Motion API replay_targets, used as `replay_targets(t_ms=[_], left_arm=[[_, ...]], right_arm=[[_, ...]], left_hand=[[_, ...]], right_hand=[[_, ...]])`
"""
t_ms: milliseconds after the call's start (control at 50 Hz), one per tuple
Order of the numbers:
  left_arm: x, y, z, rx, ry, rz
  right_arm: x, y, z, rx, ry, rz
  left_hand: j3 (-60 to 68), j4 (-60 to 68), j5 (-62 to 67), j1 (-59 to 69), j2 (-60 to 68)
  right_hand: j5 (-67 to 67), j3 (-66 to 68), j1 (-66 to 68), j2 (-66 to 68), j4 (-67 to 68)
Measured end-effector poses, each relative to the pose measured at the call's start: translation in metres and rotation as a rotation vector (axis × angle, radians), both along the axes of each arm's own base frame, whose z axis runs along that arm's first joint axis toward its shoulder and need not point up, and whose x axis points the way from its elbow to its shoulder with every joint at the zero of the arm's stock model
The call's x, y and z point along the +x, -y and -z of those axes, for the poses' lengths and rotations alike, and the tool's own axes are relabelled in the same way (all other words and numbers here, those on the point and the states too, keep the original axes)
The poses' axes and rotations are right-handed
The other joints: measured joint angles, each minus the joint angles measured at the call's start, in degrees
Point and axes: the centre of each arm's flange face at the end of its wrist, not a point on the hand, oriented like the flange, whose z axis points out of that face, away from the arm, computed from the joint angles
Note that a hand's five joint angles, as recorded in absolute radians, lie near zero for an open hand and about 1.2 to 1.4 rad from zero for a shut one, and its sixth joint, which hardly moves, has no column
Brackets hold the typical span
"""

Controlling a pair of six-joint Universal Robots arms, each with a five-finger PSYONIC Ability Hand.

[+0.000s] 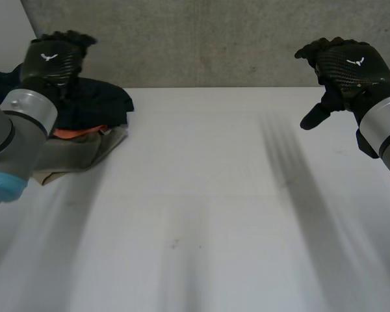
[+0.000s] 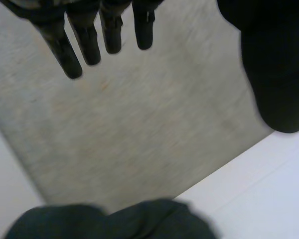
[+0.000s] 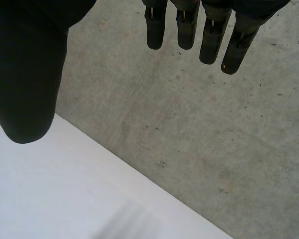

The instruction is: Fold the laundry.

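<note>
Left arm (image 1: 13, 130) sits right up front, its left hand (image 1: 52, 58) hanging over the laundry pile (image 1: 94, 114), fingers straight, spread, holding nothing. Pile's at the table's (image 1: 214, 195) far left corner, dark garment (image 1: 101, 101) on top. Well apart, the right hand (image 1: 344, 65) has relaxed fingers, empty.

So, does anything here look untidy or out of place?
Only the laundry: a dark garment, an orange piece and a beige cloth lie crumpled in a heap at the far left corner of the table. Nothing else stands out.
</note>
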Motion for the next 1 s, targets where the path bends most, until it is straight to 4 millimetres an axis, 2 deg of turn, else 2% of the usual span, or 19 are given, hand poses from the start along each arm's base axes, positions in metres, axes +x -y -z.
replay_targets(t_ms=[40, 80, 160, 300, 340, 380, 400, 420, 440, 500, 580, 680, 720, 800, 840, 880, 920, 960, 1000], left_arm=[[0.011, 0.019, 0.008, -0.018, 0.042, -0.044], [0.036, 0.052, 0.024, -0.045, 0.125, -0.130], [0.068, 0.093, 0.050, -0.073, 0.259, -0.230], [0.105, 0.146, 0.094, -0.115, 0.411, -0.326], [0.112, 0.154, 0.102, -0.121, 0.424, -0.333], [0.117, 0.161, 0.108, -0.129, 0.431, -0.330], [0.118, 0.163, 0.110, -0.131, 0.432, -0.327], [0.119, 0.165, 0.112, -0.134, 0.433, -0.322], [0.119, 0.166, 0.113, -0.138, 0.432, -0.316], [0.118, 0.168, 0.114, -0.144, 0.429, -0.308], [0.103, 0.164, 0.105, -0.183, 0.410, -0.277], [0.057, 0.132, 0.066, -0.254, 0.324, -0.190], [0.032, 0.106, 0.043, -0.280, 0.256, -0.128], [-0.007, 0.058, 0.010, -0.304, 0.136, -0.006], [-0.033, 0.020, -0.007, -0.300, 0.046, 0.096], [-0.046, -0.001, -0.013, -0.291, -0.001, 0.153], [-0.071, -0.044, -0.014, -0.241, -0.083, 0.275], [-0.086, -0.069, -0.008, -0.190, -0.124, 0.354], [-0.098, -0.088, 0.002, -0.137, -0.143, 0.415]], right_arm=[[0.000, 0.000, 0.000, 0.001, 0.000, 0.000], [0.000, 0.000, 0.001, 0.004, -0.001, 0.001], [-0.001, 0.001, 0.002, 0.006, -0.002, 0.003], [-0.002, 0.002, 0.004, 0.013, -0.005, 0.008], [-0.002, 0.002, 0.006, 0.017, -0.006, 0.008], [-0.002, 0.003, 0.007, 0.021, -0.008, 0.009], [-0.002, 0.003, 0.008, 0.024, -0.008, 0.010], [-0.002, 0.004, 0.009, 0.028, -0.009, 0.010], [-0.002, 0.005, 0.010, 0.031, -0.010, 0.010], [-0.002, 0.005, 0.011, 0.033, -0.011, 0.010], [-0.002, 0.007, 0.015, 0.039, -0.022, 0.011], [-0.002, 0.007, 0.017, 0.035, -0.049, 0.013], [-0.002, 0.008, 0.018, 0.031, -0.066, 0.014], [-0.002, 0.008, 0.018, 0.027, -0.076, 0.014], [-0.002, 0.008, 0.018, 0.026, -0.078, 0.014], [-0.002, 0.008, 0.018, 0.025, -0.078, 0.014], [-0.002, 0.008, 0.017, 0.023, -0.077, 0.014], [-0.002, 0.008, 0.017, 0.022, -0.077, 0.014], [-0.002, 0.008, 0.016, 0.020, -0.076, 0.013]], left_hand=[[0.00, 0.00, 0.00, 0.00, 0.00], [0.00, 0.00, 0.00, 0.00, 0.00], [0.00, 0.00, 0.00, 0.00, 0.00], [0.22, 0.23, 0.17, 0.33, 0.24], [6.70, 7.03, 6.59, 8.07, 6.87], [21.04, 21.58, 20.69, 24.20, 21.47], [22.16, 22.70, 21.77, 25.31, 22.58], [36.17, 36.69, 35.36, 39.46, 37.68], [45.40, 46.04, 44.38, 48.75, 46.77], [51.60, 52.40, 50.32, 53.27, 52.24], [55.35, 56.65, 51.93, 53.29, 56.53], [55.73, 56.66, 51.93, 53.29, 56.64], [55.89, 56.67, 51.93, 53.29, 56.68], [55.96, 56.89, 51.93, 53.29, 56.73], [55.96, 56.89, 51.93, 53.29, 56.74], [55.96, 56.89, 51.93, 53.29, 56.75], [55.96, 56.89, 51.93, 53.29, 56.75], [55.79, 56.72, 51.84, 53.10, 56.55], [46.91, 47.42, 45.34, 45.26, 47.36]], right_hand=[[0.02, 0.00, 0.00, 0.00, 0.00], [0.00, 0.00, 0.00, 0.00, 0.00], [0.00, 0.00, 0.00, 0.00, 0.00], [0.00, 0.00, 0.00, 0.00, 0.00], [0.00, 0.00, 0.00, 0.00, 0.00], [0.00, 0.00, 0.00, 0.00, 0.00], [0.00, 0.00, 0.00, 0.00, 0.00], [0.00, 0.00, 0.00, 0.00, 0.00], [0.00, 0.00, 0.00, 0.00, 0.00], [0.00, 0.00, 0.00, 0.00, 0.00], [0.05, 0.00, 0.00, 0.00, 0.00], [0.00, 0.00, 0.00, 0.00, 0.00], [0.00, 0.00, 0.00, 0.00, 0.00], [0.02, 0.00, 0.00, 0.00, 0.00], [0.00, 0.00, 0.00, 0.00, 0.00], [0.00, 0.00, 0.00, 0.00, 0.00], [0.00, 0.00, 0.00, 0.00, 0.00], [0.00, 0.00, 0.00, 0.00, 0.00], [0.00, 0.00, 0.00, 0.00, 0.00]])
